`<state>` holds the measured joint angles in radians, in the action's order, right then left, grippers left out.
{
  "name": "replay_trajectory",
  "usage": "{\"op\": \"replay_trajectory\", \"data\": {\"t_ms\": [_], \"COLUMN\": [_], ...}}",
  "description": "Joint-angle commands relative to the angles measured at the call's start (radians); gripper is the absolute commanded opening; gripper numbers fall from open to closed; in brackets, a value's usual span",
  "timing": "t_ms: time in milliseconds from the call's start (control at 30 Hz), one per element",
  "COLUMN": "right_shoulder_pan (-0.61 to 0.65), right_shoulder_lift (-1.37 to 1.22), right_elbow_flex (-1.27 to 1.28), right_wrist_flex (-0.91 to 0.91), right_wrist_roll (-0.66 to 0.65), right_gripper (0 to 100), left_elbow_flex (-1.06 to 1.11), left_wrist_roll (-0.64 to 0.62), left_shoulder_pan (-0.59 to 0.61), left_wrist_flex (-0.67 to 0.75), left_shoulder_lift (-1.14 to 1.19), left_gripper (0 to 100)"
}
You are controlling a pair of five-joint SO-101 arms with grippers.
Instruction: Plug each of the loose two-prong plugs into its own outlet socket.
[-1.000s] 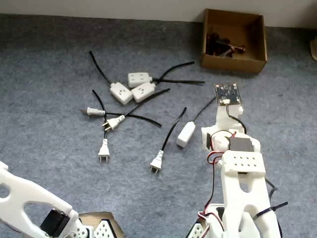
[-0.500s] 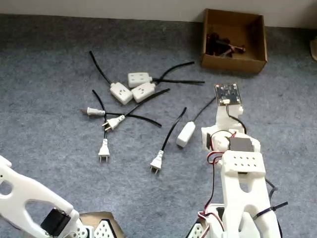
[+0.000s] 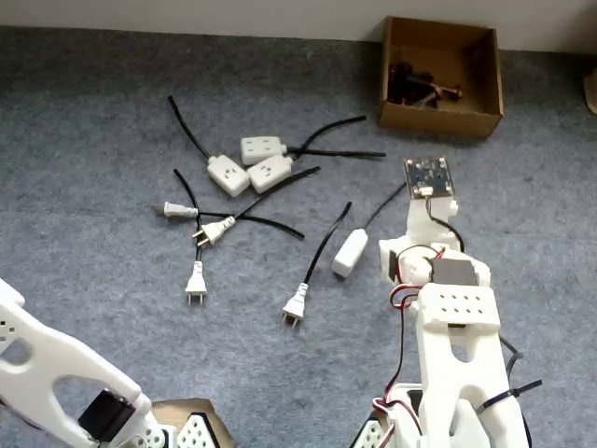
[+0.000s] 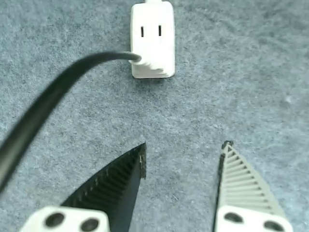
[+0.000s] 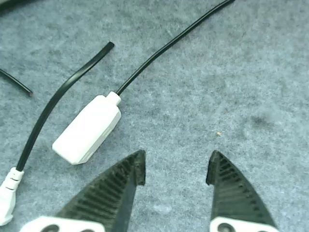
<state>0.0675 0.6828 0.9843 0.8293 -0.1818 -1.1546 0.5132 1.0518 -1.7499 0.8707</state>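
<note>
Grey-carpeted desk (image 3: 93, 103). Socket A (image 3: 228, 175), socket B (image 3: 262, 149) and socket C (image 3: 270, 173) are lying bunched and touching, approx mid-desk toward the far edge, w/ black leads fanning out. All four plugs are lying loose. Plug 1 (image 3: 177, 211) and plug 2 (image 3: 213, 231) are lying just nearer than the bunch, leads crossing. Plug 3 (image 3: 195, 282) is lying nearer again, prongs pointing at the near edge. Plug 4 (image 3: 295, 306) is lying nr the desk's ctr, prongs also toward the near edge. Socket D (image 3: 350, 252) is lying alone btwn plug 4's lead and the right arm (image 3: 454, 317).

The right arm is reaching in from the near edge, right of ctr, carrying a circuit board (image 3: 428, 176) on its wrist; board markings are too small to read. The right jaws are standing apart, gripping nothing, over bare carpet just beside socket D (image 5: 87, 128), not touching it.

The left arm (image 3: 56, 373) is sitting at the near-left corner. The left jaws are also gaping, gripping nothing, and pointing at a two-slot socket (image 4: 152, 41) lying slots-up, clear of the tips; can't tell which socket it is. A black cable (image 4: 48, 101) is ending at it in a white plug.

A box (image 3: 438, 121) is sitting at the far-right corner w/ dark and red bits inside. Any print on sockets or plugs is too small to read.
</note>
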Motion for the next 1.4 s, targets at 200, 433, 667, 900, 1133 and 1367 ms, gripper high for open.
{"op": "replay_trajectory", "data": {"t_ms": [200, 433, 667, 900, 1133, 1367], "right_shoulder_pan": [0.004, 0.004, 0.002, -0.001, -0.053, -0.124], "right_shoulder_lift": [0.016, 0.016, 0.016, 0.016, 0.016, 0.016], "right_elbow_flex": [-0.008, -0.008, -0.008, -0.008, -0.013, -0.010], "right_wrist_flex": [-0.024, -0.024, -0.024, -0.022, -0.021, -0.021], "right_wrist_roll": [-0.011, -0.011, -0.011, -0.009, -0.003, 0.000], "right_gripper": [20.2, 20.2, 20.2, 20.2, 20.2, 20.2], "left_elbow_flex": [0.246, 0.483, 0.691, 0.857, 0.915, 0.923], "left_wrist_roll": [-0.008, -0.008, -0.040, -0.048, -0.115, -0.172], "left_shoulder_pan": [-0.110, -0.208, -0.354, -0.555, -0.751, -0.964], "left_wrist_flex": [-0.009, -0.008, -0.005, -0.003, -0.003, -0.002], "left_shoulder_lift": [-0.302, -0.490, -0.690, -0.837, -0.872, -0.875], "left_gripper": [23, 23, 23, 23, 23, 23]}}
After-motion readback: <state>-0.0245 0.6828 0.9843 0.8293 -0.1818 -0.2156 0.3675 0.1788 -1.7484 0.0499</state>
